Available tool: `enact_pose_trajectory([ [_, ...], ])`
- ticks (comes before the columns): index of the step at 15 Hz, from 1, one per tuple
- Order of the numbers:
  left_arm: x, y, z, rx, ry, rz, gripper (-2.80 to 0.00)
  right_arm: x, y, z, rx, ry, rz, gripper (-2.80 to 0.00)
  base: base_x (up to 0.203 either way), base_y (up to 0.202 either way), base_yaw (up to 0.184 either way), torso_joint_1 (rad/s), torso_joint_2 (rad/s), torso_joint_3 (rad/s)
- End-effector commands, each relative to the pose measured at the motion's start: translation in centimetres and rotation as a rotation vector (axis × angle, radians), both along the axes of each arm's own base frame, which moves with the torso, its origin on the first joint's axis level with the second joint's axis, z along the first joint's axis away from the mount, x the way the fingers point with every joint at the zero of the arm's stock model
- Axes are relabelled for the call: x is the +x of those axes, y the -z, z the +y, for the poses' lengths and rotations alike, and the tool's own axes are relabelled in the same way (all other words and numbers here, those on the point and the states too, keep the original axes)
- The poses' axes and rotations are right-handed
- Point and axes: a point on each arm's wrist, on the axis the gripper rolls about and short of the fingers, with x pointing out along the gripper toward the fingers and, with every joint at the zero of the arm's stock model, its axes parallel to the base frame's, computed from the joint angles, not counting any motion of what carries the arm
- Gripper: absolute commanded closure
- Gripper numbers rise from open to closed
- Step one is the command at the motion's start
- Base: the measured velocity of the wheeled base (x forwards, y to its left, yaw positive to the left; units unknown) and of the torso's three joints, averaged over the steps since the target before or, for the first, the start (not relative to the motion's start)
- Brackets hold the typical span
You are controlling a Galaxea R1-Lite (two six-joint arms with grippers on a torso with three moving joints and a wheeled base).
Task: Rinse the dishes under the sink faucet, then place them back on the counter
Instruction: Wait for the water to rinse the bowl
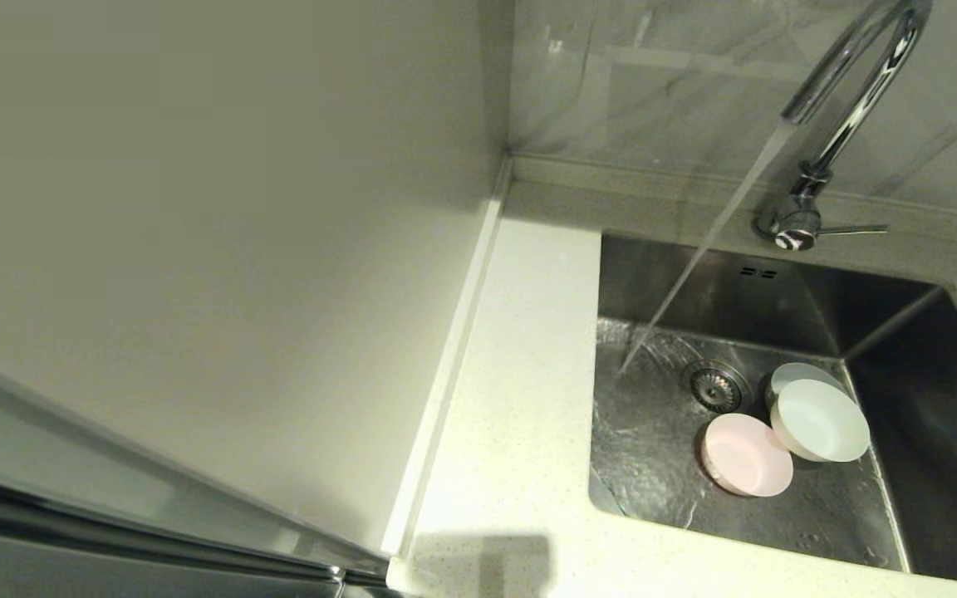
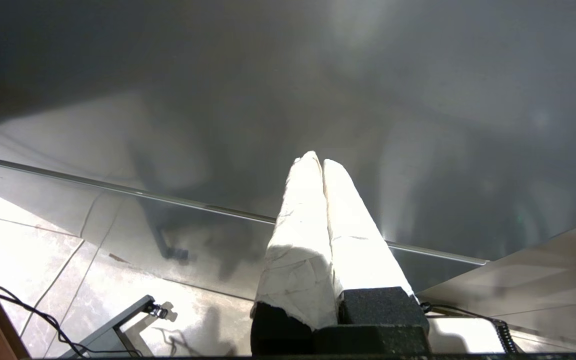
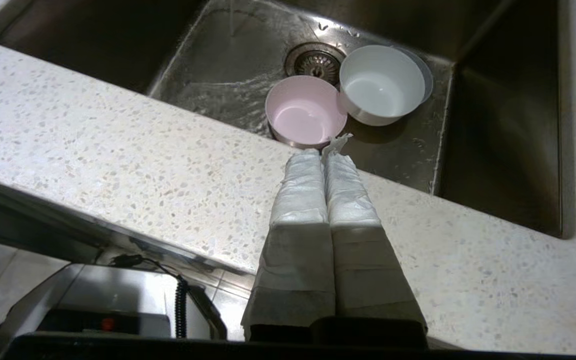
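Blue-grey bowl (image 1: 794,374) mostly hidden behind mint bowl (image 1: 821,419); both hands (image 3: 325,155) together, empty.

No legible text, label, brand, number or sign anywhere in these views.

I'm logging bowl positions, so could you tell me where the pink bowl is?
In the head view, the pink bowl sits on the sink floor, touching the white bowl, near the drain.

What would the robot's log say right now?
faucet: running | bowls: in sink | right end effector: shut, empty, over counter
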Motion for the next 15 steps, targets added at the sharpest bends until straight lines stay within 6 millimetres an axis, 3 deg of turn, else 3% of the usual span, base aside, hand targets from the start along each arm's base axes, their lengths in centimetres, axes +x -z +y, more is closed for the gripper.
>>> enact_pose_trajectory([
  [1, -0.03, 0.01, 0.00, -0.001, 0.000, -0.004, 0.00, 0.01, 0.35, 0.01, 0.002, -0.006, 0.004, 0.00, 0.000, 0.000, 0.000, 0.000, 0.00, 0.000],
  [5, -0.03, 0.01, 0.00, -0.001, 0.001, -0.004, 0.00, 0.05, 0.41, -0.02, 0.098, 0.015, 0.002, 0.00, 0.000, 0.000, 0.000, 0.000, 0.00, 0.000],
  [15, -0.03, 0.01, 0.00, -0.001, 0.000, -0.005, 0.00, 0.05, 0.41, -0.03, 0.100, 0.017, 0.002, 0.00, 0.000, 0.000, 0.000, 0.000, 0.00, 0.000],
])
